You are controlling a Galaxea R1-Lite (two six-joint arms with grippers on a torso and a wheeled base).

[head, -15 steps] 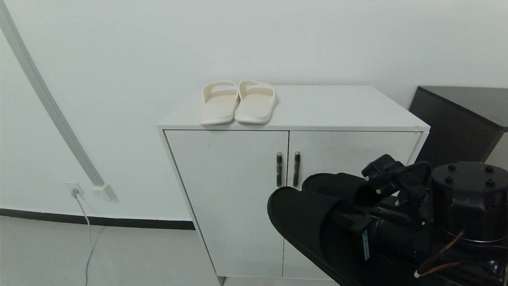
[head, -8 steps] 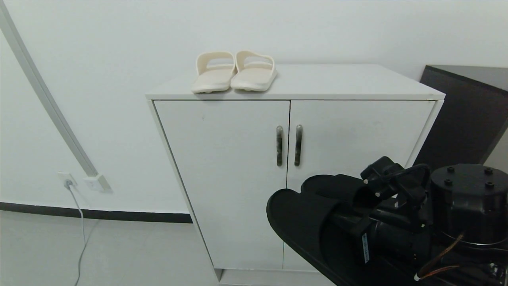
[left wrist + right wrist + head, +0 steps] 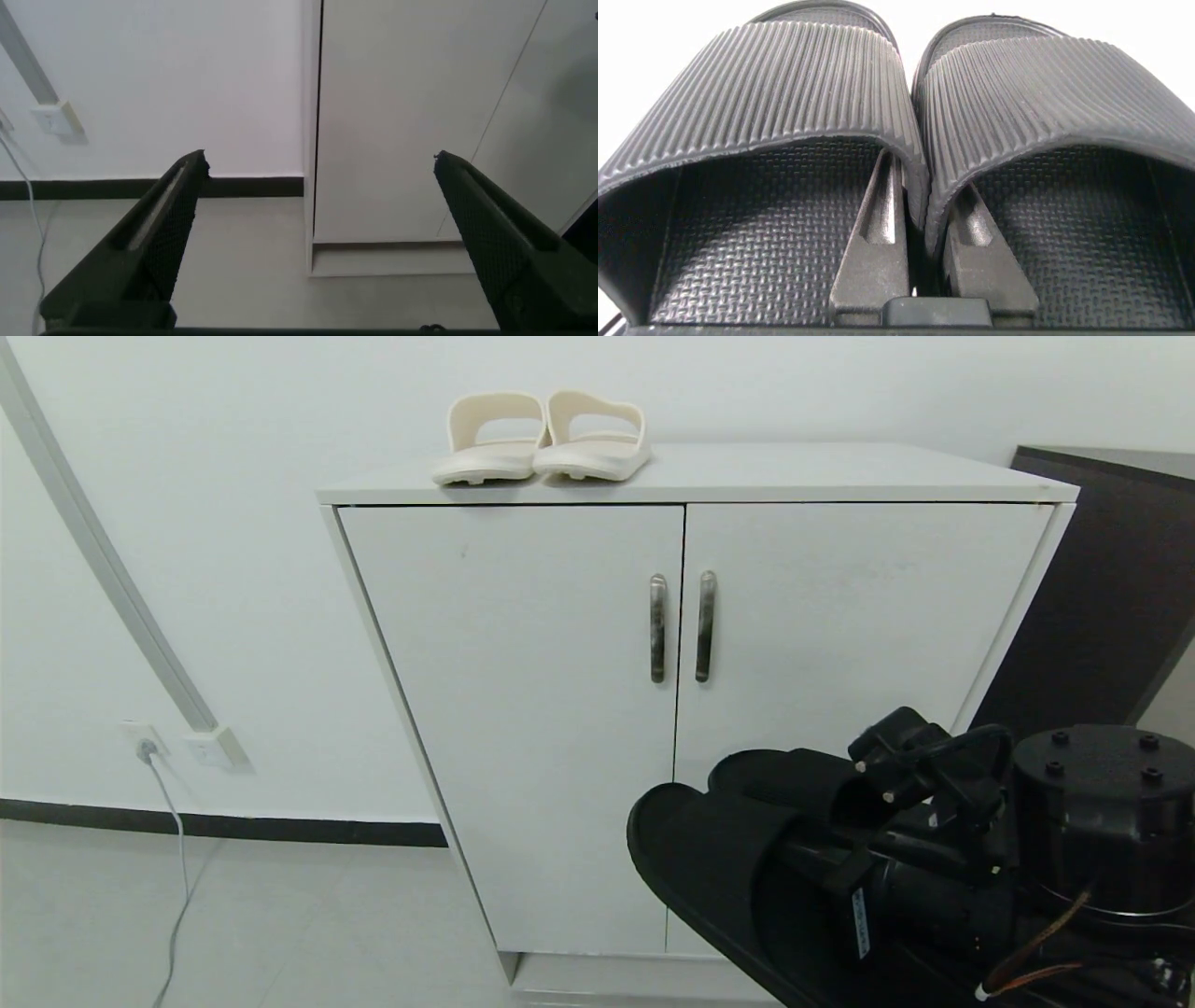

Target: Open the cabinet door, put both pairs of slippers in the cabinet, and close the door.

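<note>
**Two doors shut, no slippers put away yet**

Both doors of the tall white wooden cabinet (image 3: 523,728) are shut, so no step of the job is done. Opening a door looks like the first step. Next, both pairs go inside, and then the door gets closed.

The cream rubber slippers (image 3: 541,439) sit on top of the cabinet, on the left, right at the front edge. The black ribbed slippers (image 3: 738,840) are near, low in front of the right door. The right gripper (image 3: 920,201) pinches their two inner sides together.

The left gripper (image 3: 320,159) is low by the cabinet's left front corner. Its fingers are spread wide with nothing between them.

There is open grey floor (image 3: 308,933) on the left. A thin grey cable (image 3: 173,887) hangs down there by the wall. A dark box-shaped cabinet (image 3: 1111,569) stands just beside the right side, so room there looks tight. The black slippers may block the right door's swing.
</note>
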